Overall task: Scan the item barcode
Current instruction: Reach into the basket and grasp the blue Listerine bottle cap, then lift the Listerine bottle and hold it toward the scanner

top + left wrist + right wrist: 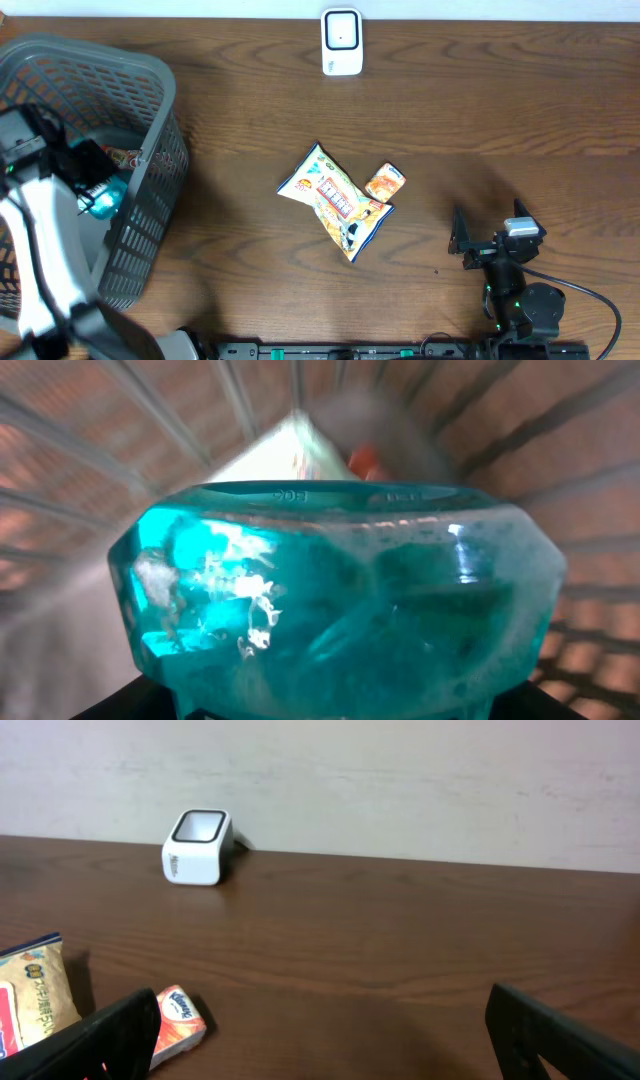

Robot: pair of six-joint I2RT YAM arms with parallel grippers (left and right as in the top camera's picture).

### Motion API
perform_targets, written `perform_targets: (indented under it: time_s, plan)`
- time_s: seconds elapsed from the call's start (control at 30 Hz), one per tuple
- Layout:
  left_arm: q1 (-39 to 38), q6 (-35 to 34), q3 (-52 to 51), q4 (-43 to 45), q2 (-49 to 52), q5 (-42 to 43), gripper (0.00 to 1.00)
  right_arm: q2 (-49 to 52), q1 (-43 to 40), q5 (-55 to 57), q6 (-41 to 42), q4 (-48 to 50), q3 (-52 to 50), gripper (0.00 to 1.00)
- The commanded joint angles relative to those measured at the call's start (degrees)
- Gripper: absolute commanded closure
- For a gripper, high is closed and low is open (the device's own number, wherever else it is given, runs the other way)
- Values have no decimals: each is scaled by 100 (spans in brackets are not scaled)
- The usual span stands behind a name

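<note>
Currently the left gripper [90, 188] is down inside the grey plastic mesh basket [150, 75] at the left edge of the overhead frame. A teal translucent plastic container [101, 206] sits right at its tip. In the left wrist view the container fills about half the frame, with basket mesh behind it. Raised marks run along its upper rim, too blurred to read. The gripper has clamped it. A bit of red-and-white packaging [125, 156] shows in the basket just above the gripper; its print is illegible.

The white box-shaped barcode scanner [341, 42] stands at top centre of the dark wooden counter [500, 120], well apart from the basket. It has a dark window on its face and small dark lettering low on one side, too small to read.

At frame centre lies a yellow-and-white snack bag [335, 200], flat, with red-and-white block characters I cannot make out. Just beside its upper right corner is a small orange packet [385, 183] with a blue logo, not sharp enough to read.

The right gripper [487, 225] is at lower right, spread wide, holding nothing, apart from both packets.
</note>
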Motion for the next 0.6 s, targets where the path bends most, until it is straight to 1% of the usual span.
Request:
perform_targets:
  time_s: [0.0, 0.13, 0.17, 0.27, 0.4, 0.5, 0.57]
  plan:
    - [17, -424, 118, 195, -1106, -4, 44, -35, 90, 28, 59, -9, -17, 1]
    - [17, -540, 118, 435, -1816, -9, 44, -35, 90, 28, 57, -9, -17, 1]
    - [17, -645, 118, 662, -2286, -9, 44, -35, 90, 28, 57, -9, -17, 1]
    - [17, -968, 118, 1005, -2909, -4, 44, -35, 92, 28, 59, -9, -17, 1]
    - [17, -1399, 118, 1311, -3471, 24, 44, -35, 90, 28, 59, -9, -17, 1]
    - [17, -1843, 118, 1447, -3851, 483, 44, -35, 90, 28, 59, -9, -17, 1]
    - [17, -2302, 118, 1528, -4030, 1119, 44, -35, 90, 28, 59, -9, -17, 1]
